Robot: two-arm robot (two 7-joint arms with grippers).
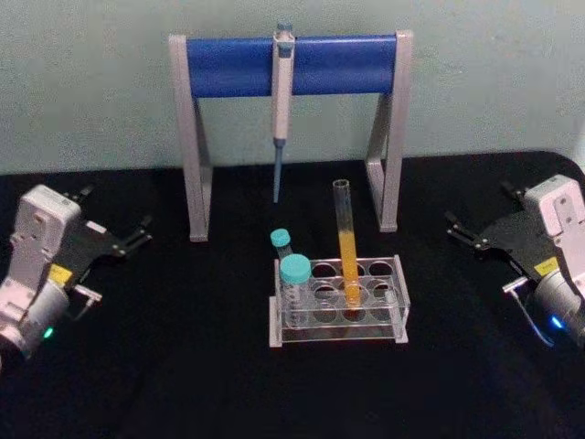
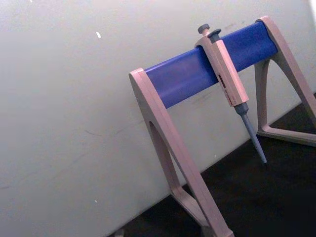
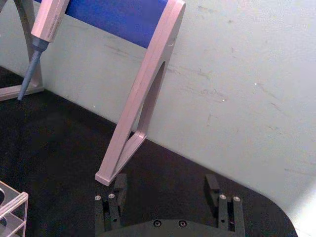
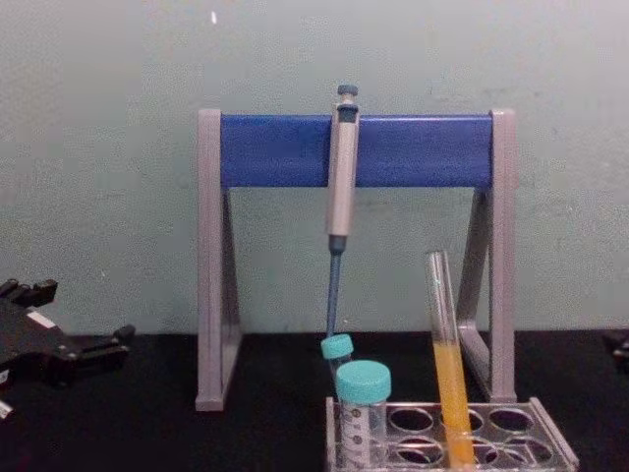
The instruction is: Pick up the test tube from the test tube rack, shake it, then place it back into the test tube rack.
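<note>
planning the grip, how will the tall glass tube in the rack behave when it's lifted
The tube looks like thin clear glass, so it is probably fragile and slippery; grip gently. It has no cap and orange liquid in its lower half, so tilting may spill. It leans in the rack, so it likely sits loosely and lifts freely.

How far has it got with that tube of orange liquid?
Nothing is in hand. The test tube stands in the test tube rack, untouched. The left gripper and right gripper sit open at the sides of the table, holding nothing. Either picking, shaking and returning all remain, or all are done; the pictures cannot tell.
</note>
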